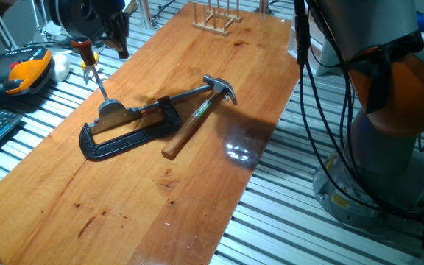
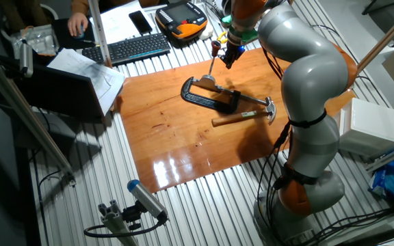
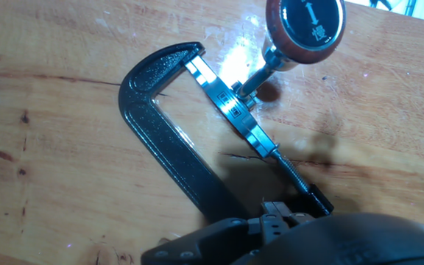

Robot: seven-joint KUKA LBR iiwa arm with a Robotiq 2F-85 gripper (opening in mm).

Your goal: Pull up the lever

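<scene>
The lever's thin silver rod (image 1: 98, 81) rises steeply from its grey base (image 1: 113, 112) and leans a little away from the clamp, with the dark-red knob (image 1: 84, 48) at its top. The base is gripped by a black C-clamp (image 1: 124, 140) lying flat on the board. My gripper (image 1: 120, 43) hangs just beside the knob at about the same height, and its fingers look closed together and empty. In the other fixed view the gripper (image 2: 232, 58) is right of the knob (image 2: 215, 48). In the hand view the knob (image 3: 304, 28) fills the top and the clamp (image 3: 160, 140) lies below it.
A wooden-handled hammer (image 1: 197, 118) lies across the clamp's screw bar, right of the lever. A wooden rack (image 1: 216, 18) stands at the board's far end. An orange teach pendant (image 1: 24, 73) and a keyboard (image 2: 135, 48) lie off the wooden board (image 1: 160, 213).
</scene>
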